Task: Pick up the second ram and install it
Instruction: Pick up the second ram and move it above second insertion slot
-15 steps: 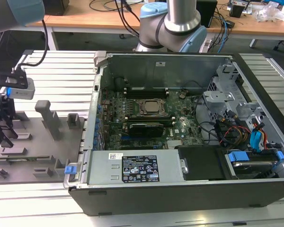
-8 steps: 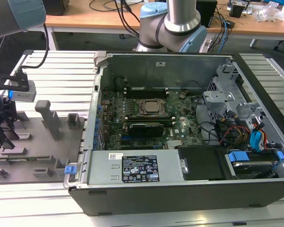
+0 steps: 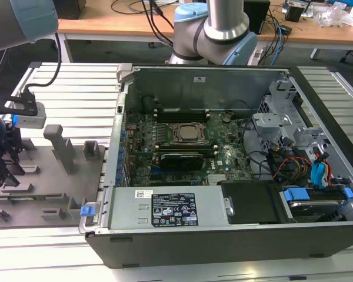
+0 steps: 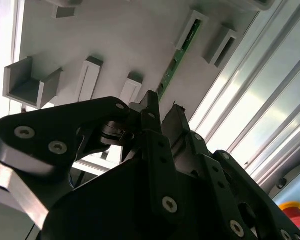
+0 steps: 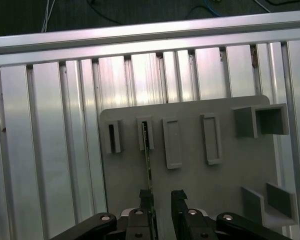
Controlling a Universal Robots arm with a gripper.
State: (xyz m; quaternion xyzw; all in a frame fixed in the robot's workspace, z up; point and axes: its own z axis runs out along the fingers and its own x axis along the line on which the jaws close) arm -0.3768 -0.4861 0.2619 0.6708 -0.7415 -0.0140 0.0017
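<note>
Sheet-metal computer case [image 3: 194,247], lid off, lies on the ribbed aluminium table [image 3: 70,82] in the exterior view, its green motherboard [image 3: 223,155] exposed. At nine o'clock from the case sits the matte grey plastic tray [image 3: 53,188] of raised rectangular slots, with the black gripper [image 3: 1,176] above it. The first wrist view adds the fingers [image 5: 146,199], parted narrowly and clasping nothing. The second ram [image 5: 148,160], a thin green strip on edge, stands in a tray slot and reaches one finger; contact is unclear.
</note>
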